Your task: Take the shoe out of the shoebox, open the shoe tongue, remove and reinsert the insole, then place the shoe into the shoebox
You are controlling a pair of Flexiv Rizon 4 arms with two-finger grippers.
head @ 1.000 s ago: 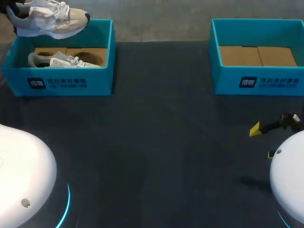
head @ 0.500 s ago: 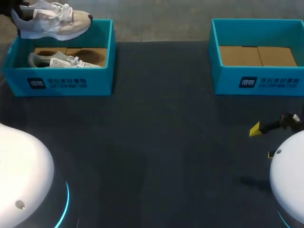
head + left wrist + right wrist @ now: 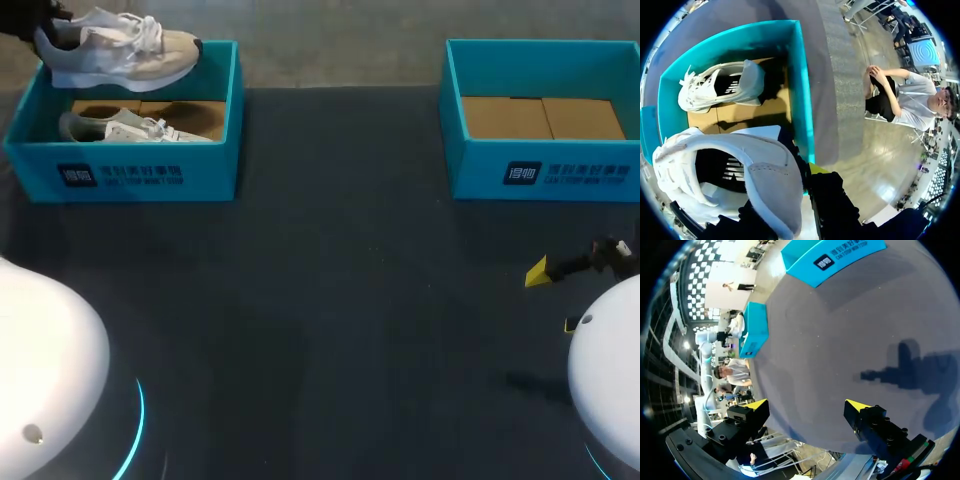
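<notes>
Tools: left tool (image 3: 812,181) clamped on heel of shoe (image 3: 118,50), which in last sec drifted toward middle of left shoebox (image 3: 120,176) & levelled, now above its back wall, 2nd shoe (image 3: 130,127) inside. Being lowered in, I'd judge; right tool (image 3: 807,409) wide, empty, well apart from that box.

Your raised sneaker (image 3: 730,175) is pale woven mesh with smooth suede-like panels at the heel, a dark fabric lining and a matt white sole. The sneaker in the box (image 3: 720,90) looks to be made the same. The left shoebox (image 3: 130,172) and right shoebox (image 3: 545,172) are smooth teal card, floored with plain brown cardboard flaps (image 3: 545,118). Your table (image 3: 330,300) is dark, matt and faintly speckled. The right gripper (image 3: 806,406) has matt black fingers with smooth yellow tips. The arm housings (image 3: 40,360) are glossy white.
</notes>
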